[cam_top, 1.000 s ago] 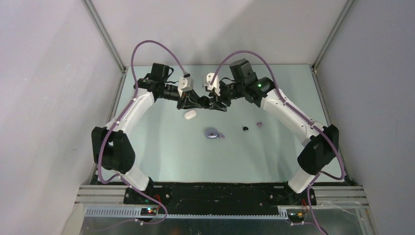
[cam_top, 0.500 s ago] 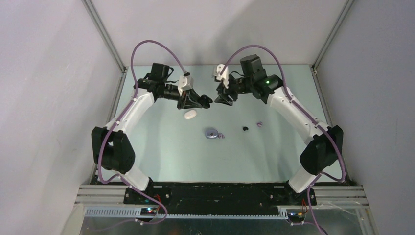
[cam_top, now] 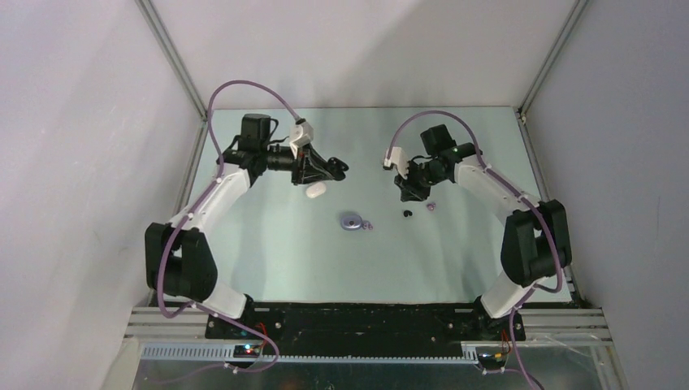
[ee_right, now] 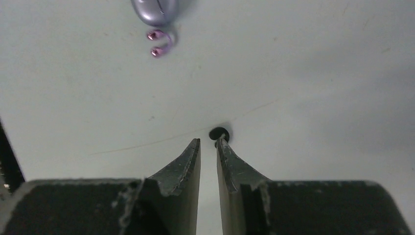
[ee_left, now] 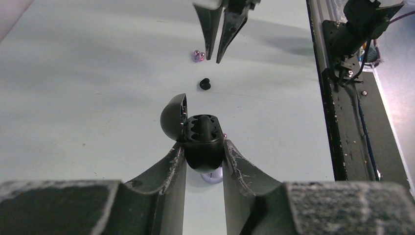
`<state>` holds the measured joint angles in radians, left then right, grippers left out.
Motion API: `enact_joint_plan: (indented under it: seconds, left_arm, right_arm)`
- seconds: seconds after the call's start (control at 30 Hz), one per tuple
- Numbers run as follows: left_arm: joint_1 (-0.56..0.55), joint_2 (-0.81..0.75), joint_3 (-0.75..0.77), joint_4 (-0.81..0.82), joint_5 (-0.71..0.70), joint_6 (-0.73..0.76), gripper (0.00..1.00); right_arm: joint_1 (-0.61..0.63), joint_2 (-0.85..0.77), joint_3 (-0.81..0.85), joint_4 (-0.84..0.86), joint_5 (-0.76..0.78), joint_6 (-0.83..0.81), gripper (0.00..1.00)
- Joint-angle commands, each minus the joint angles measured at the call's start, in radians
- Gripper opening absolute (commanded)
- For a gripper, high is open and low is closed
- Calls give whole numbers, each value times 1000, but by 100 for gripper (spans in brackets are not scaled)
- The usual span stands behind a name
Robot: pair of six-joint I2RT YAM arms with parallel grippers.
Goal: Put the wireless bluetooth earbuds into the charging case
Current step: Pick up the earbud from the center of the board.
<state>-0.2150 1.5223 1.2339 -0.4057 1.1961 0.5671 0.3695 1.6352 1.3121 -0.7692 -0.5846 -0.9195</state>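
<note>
My left gripper is shut on an open black charging case, held above the table with its lid swung to the left; it also shows in the top view. I cannot tell what sits in its dark wells. My right gripper is empty, its jaws a narrow gap apart, low over the table. A black earbud lies just beyond its right fingertip, also seen in the top view. A lavender earbud lies to the right of the black one.
A closed lavender case lies mid-table with another lavender earbud beside it. A white case lies under the left arm. The enclosure walls and frame posts ring the table.
The right gripper has drawn away from the black case, swung right and come down toward the black earbud. The left gripper still holds the case and has barely shifted.
</note>
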Motion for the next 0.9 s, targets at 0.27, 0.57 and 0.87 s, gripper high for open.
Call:
enact_joint_plan:
  seconds: [0.27, 0.57, 0.87]
  left_arm:
    - [22, -90, -37, 135, -22, -143, 0]
    - [24, -94, -43, 144, -30, -155, 0]
    - [25, -94, -43, 146, -34, -159, 0]
  right_arm:
    - [-37, 219, 51, 44, 172, -164, 26]
    - [-47, 284, 88, 38, 160, -204, 28]
    - [-33, 308, 93, 19, 137, -213, 29]
